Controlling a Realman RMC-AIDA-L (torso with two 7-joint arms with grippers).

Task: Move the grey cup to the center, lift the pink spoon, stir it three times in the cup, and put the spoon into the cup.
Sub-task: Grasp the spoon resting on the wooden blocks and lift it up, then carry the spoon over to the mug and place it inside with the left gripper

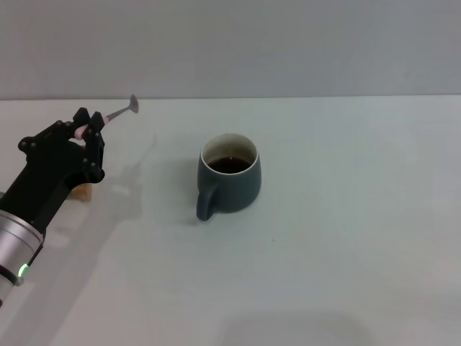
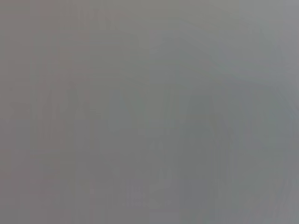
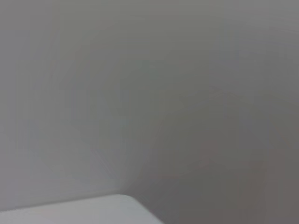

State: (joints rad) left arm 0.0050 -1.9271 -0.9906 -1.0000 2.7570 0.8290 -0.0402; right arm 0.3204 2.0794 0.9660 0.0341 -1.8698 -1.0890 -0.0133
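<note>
I see the left gripper (image 1: 92, 131) at left of frame, fingers clenched on the pink spoon (image 1: 119, 113), lifted above the table (image 1: 346, 245); the grey cup (image 1: 229, 182) sits centre.

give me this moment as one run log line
left gripper: shut on pink spoon, raised left of cup | grey cup: upright mid-table, dark liquid inside | spoon not in cup yet | right gripper: out of view

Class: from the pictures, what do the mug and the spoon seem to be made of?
Squat blue-grey mug: probably glazed ceramic, with thick walls and a smooth, softly shiny skin. Small spoon in the left hand: grey bowl looks metal; the pink handle may be plastic or coated, unclear.
</note>
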